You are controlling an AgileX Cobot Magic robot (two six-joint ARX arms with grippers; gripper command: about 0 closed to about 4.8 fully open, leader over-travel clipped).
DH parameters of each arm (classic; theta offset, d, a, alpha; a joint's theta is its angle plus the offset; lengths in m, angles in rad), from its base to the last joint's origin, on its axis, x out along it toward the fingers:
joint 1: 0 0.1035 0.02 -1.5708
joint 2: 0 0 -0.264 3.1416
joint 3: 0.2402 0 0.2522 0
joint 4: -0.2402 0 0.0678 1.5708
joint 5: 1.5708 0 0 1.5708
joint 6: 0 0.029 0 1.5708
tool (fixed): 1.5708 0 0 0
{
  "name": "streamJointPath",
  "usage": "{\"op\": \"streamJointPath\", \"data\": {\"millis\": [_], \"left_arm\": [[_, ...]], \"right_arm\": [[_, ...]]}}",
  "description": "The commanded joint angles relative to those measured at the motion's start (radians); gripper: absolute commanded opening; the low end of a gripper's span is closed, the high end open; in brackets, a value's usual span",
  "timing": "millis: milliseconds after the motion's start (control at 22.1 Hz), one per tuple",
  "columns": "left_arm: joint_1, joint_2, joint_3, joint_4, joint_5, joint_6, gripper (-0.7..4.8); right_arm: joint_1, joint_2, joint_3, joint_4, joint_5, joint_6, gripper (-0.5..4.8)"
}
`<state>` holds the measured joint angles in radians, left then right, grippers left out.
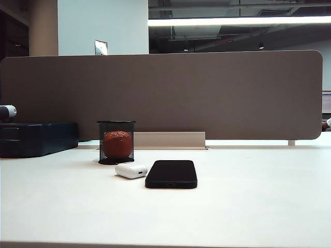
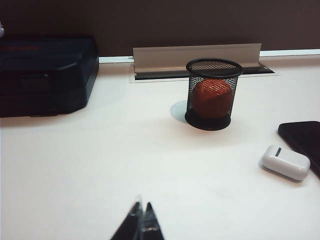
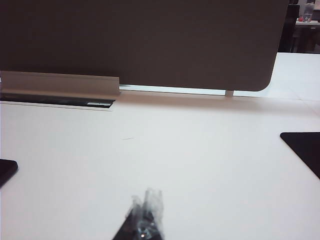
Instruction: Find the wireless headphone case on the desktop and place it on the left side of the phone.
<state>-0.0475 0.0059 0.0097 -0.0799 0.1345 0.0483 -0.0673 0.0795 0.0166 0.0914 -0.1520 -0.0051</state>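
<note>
The white wireless headphone case (image 1: 131,170) lies on the white desktop (image 1: 248,206), close against the left edge of the black phone (image 1: 171,174). In the left wrist view the case (image 2: 285,162) and a corner of the phone (image 2: 302,137) sit well off to one side of my left gripper (image 2: 142,207), which is shut and holds nothing. My right gripper (image 3: 148,197) looks blurred, shut and empty over bare desktop, with a dark corner of the phone (image 3: 6,170) at the frame's edge. Neither gripper shows in the exterior view.
A black mesh cup (image 1: 116,142) holding an orange ball (image 1: 117,144) stands just behind the case. A dark blue box (image 1: 36,138) sits at the far left. The brown-grey divider panel (image 1: 207,93) closes off the back. A flat black shape (image 3: 305,150) lies near the right gripper.
</note>
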Motion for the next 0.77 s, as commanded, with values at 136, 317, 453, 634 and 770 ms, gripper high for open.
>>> {"op": "streamJointPath", "data": {"millis": [136, 317, 453, 634, 770], "left_arm": [[-0.002, 0.000, 0.002, 0.006, 0.001, -0.003, -0.05], [-0.002, 0.000, 0.002, 0.006, 0.001, -0.003, -0.05], [-0.002, 0.000, 0.002, 0.006, 0.001, -0.003, -0.05], [-0.002, 0.000, 0.002, 0.006, 0.001, -0.003, -0.05], [-0.002, 0.000, 0.002, 0.006, 0.001, -0.003, -0.05]], "right_arm": [[0.000, 0.000, 0.003, 0.016, 0.001, -0.007, -0.05], [0.000, -0.001, 0.003, 0.017, 0.000, -0.007, -0.05], [0.000, 0.000, 0.003, 0.010, 0.000, -0.006, -0.04], [0.000, 0.000, 0.003, 0.007, 0.000, -0.006, -0.04], [0.000, 0.000, 0.003, 0.007, 0.000, -0.006, -0.04]]}}
